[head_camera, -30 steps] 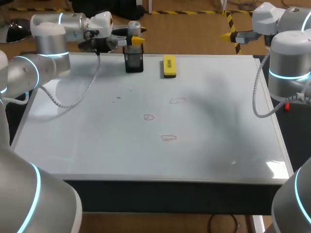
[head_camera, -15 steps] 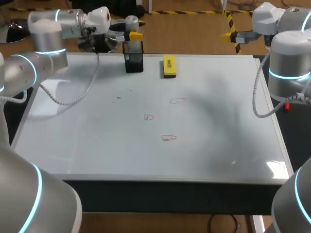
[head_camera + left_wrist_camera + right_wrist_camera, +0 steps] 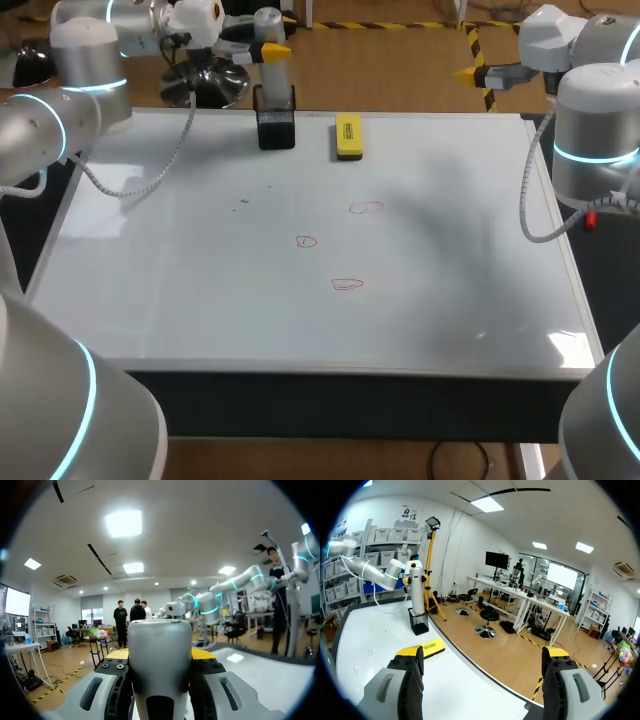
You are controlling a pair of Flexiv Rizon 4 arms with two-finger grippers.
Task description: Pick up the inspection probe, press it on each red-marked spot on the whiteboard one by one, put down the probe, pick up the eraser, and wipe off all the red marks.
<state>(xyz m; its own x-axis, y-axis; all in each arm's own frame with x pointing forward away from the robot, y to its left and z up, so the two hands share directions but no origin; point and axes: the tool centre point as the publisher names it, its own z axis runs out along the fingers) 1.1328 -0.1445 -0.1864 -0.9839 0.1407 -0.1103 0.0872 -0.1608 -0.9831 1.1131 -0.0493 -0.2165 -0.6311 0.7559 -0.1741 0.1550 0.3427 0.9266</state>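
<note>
Two grippers in view. The left gripper (image 3: 272, 50) has its fingers clenched on the grey cylindrical inspection probe (image 3: 160, 660). The probe stands upright between them, with a yellow tip showing on either side of it. Directly beneath these fingers stands the black mesh holder (image 3: 275, 128), at the far edge of the white whiteboard (image 3: 200, 280). The probe's lower end is still inside the holder; it has not yet cleared the rim.

The yellow block eraser (image 3: 347, 136) lies flat on the board just beside the holder, not touching it, on the side toward the right arm. Three red-outlined marks (image 3: 306, 241) sit near the middle of the board, well apart from the left fingers and from each other.

The right gripper (image 3: 482, 655) has its fingers released and spread wide, with nothing between them. It is held off the board's far right corner. Ahead of its fingers lies the eraser, with the holder and probe beyond.
</note>
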